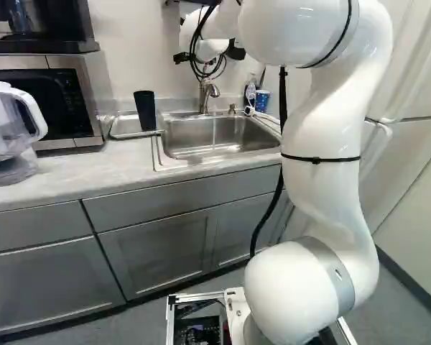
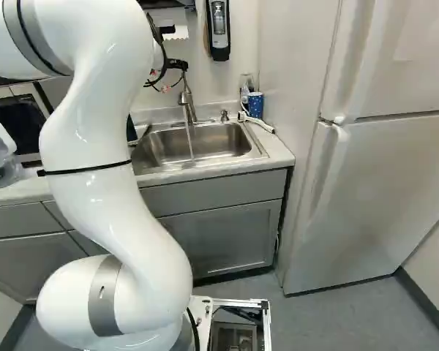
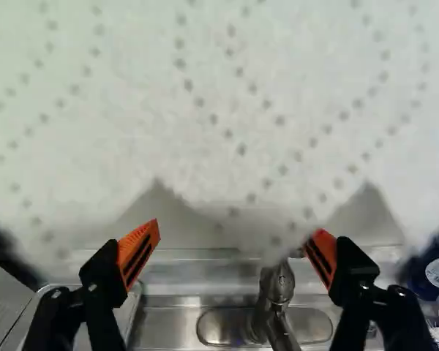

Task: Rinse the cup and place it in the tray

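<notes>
My gripper [image 1: 235,52] is partly hidden by the wrist in the left base view, held up near the wall above the faucet. In the wrist view the gripper [image 3: 240,240] is open, its orange-padded fingers wide apart with nothing held between them. A black cup [image 1: 145,111] stands wider end up on the metal tray [image 1: 122,129] beside the sink, well below the gripper and off to one side. Water runs from the faucet [image 1: 209,89] into the steel sink [image 1: 223,136]. Inside the cup cannot be seen.
Dotted paper towel [image 3: 219,95] hangs close ahead of the gripper. A blue cup [image 2: 255,104] and a bottle [image 2: 244,91] stand at the sink's far corner. A microwave [image 1: 50,97] and pitcher [image 1: 7,129] occupy the counter; a fridge [image 2: 380,190] stands beside it.
</notes>
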